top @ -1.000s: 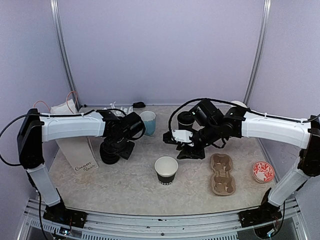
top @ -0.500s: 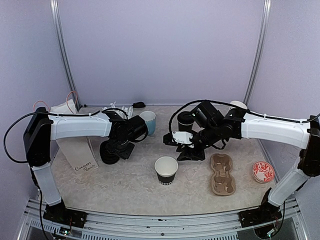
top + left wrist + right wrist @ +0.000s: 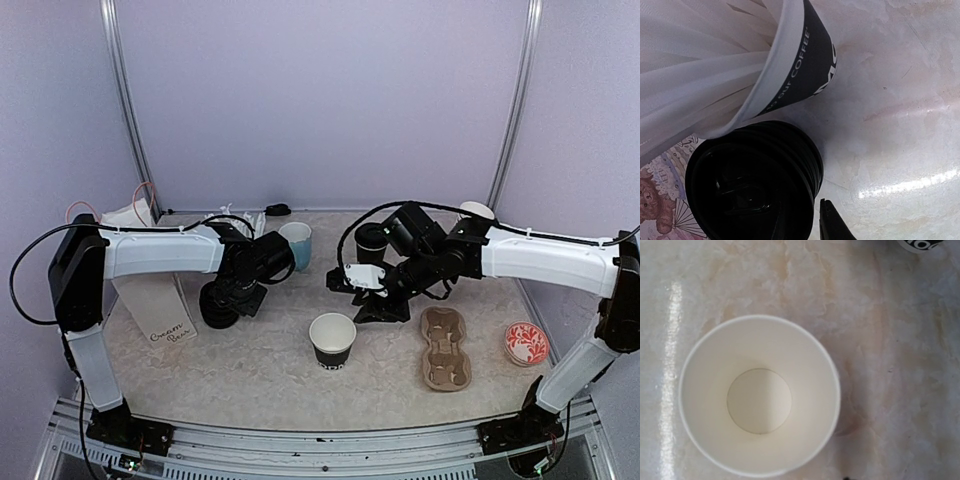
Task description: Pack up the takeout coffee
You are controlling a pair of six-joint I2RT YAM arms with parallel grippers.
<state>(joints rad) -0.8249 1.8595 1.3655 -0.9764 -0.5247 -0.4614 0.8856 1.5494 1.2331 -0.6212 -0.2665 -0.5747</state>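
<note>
Pale marbled surface carries one takeout cup, standing open and lidless near the middle, and a second black cup behind the right arm; the cardboard carrier lies beside them with nothing in it. The left pincer hangs at the lid stack, one tip just outside its rim; whether it grips I cannot tell. The right pincer hovers near the open cup, its spread also unclear. The nested lids may lift several together, or the neighbouring stick cup, just beside the stack, may get knocked.

Cup left of cardboard carrier
</note>
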